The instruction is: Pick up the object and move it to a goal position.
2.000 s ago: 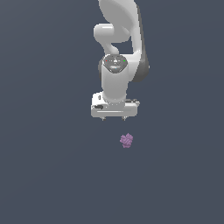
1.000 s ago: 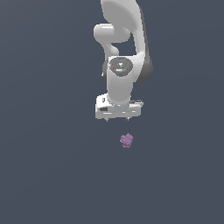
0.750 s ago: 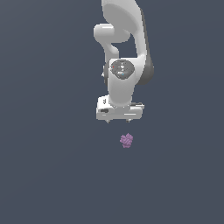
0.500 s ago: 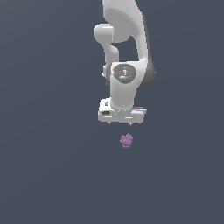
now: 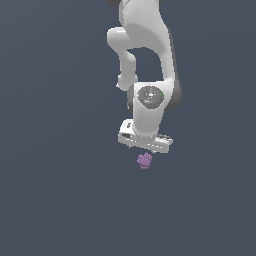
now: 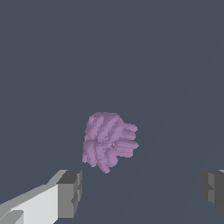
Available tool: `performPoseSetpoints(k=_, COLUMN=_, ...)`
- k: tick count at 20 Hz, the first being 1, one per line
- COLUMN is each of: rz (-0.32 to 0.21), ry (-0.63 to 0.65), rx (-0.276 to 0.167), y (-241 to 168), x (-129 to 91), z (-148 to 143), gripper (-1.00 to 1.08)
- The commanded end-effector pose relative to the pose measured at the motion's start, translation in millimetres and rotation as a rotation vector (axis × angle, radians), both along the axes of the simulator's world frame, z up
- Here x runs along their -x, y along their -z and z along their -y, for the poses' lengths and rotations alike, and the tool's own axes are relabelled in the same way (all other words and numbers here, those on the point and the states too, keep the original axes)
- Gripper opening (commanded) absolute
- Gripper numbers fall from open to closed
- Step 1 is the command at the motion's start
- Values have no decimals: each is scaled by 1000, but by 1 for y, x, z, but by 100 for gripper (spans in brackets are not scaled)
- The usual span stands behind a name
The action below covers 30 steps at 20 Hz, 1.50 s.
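Lowered fingers (image 6: 70, 192) now hang over object (image 5: 145, 160), grey floor (image 5: 60, 200).

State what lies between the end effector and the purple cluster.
Nothing: in the exterior view only bare grey ground separates the end effector from the purple cluster; the wrist view shows its fingers apart, not touching it.

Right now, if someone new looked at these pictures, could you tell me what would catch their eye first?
The white arm stands out most, reaching down the middle of the exterior view against a plain dark grey ground. Just below its hand sits the only spot of colour, a tiny lumpy purple cluster. In the wrist view that cluster fills the centre, with the hand's two grey fingertips wide apart and touching nothing.
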<state>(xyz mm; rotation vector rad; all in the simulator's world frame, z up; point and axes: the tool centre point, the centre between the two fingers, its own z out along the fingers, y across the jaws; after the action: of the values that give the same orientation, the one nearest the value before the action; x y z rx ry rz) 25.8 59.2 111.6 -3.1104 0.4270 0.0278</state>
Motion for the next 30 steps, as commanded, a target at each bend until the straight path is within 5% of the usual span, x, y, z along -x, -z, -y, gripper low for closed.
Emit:
performPoseSetpoints(k=1, rz=5, ry=49, rx=2, y=6, x=-5, z=-5, gripper=100)
performPoseSetpoints(k=12, rz=16, ry=161, rx=6, y=20, x=-16, z=-16, gripper=100)
performPoseSetpoints(k=30, rz=17, ry=166, rx=6, y=69, x=-15, z=-17, gripper=100)
